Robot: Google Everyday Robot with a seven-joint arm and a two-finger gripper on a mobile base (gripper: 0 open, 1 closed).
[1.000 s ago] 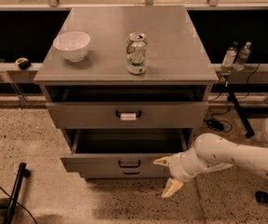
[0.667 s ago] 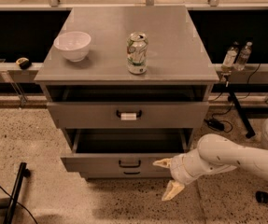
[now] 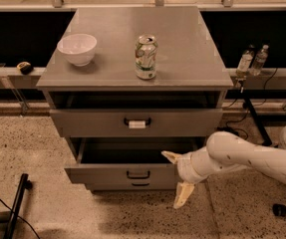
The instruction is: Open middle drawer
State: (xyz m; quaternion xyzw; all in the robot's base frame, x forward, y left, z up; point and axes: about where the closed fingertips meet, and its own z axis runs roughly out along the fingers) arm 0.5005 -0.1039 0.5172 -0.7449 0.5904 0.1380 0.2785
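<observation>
The grey cabinet [image 3: 182,49] fills the middle, and the white arm [image 3: 252,158] reaches in low from the right. The middle drawer [image 3: 102,174] stands pulled out with its dark inside showing. Its front has not moved in the last second, so I think the opening is almost finished. The gripper [image 3: 176,176] sits at the drawer's right end and has risen a little, with the claw released, spread wide and holding nothing. A white bowl [image 3: 76,49] and a can [image 3: 146,57] stand on top, and nothing seems to block the drawer.
</observation>
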